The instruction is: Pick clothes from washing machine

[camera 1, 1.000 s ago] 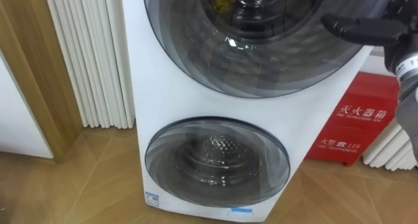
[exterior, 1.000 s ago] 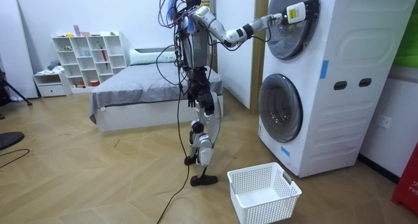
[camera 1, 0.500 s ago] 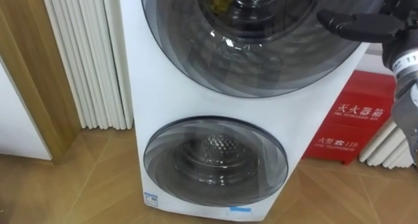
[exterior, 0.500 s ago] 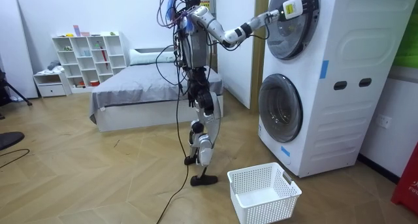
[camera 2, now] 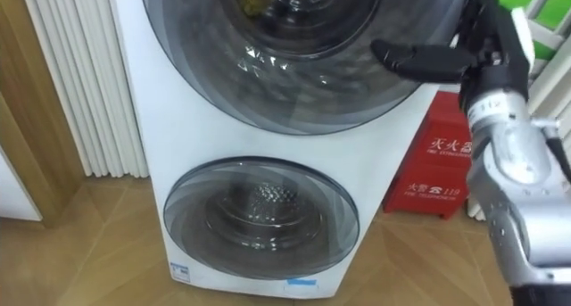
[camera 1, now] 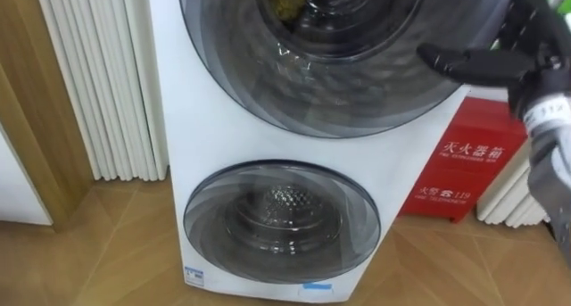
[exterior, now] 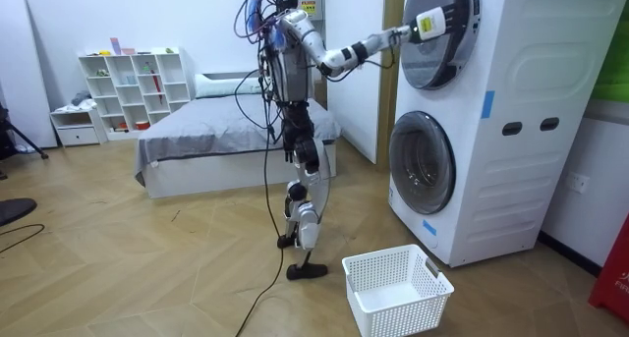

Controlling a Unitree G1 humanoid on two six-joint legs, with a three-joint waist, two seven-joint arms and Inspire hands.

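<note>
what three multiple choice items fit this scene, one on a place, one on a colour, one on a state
1. Where is the right robot hand?
A. At the right edge of the upper door
B. Inside the basket
C. On the lower door

2. What colour is the box on the floor beside the washing machine?
A. Blue
B. Red
C. Green

3. In what state is the basket?
A. Heaped with clothes
B. Tipped on its side
C. Upright and empty

Answers:
1. A: the right robot hand lies at the right edge of the upper door.
2. B: the box to the right of the white washing machine is red.
3. C: in the room view the white basket stands upright on the floor in front of the machine with nothing in it.
</note>
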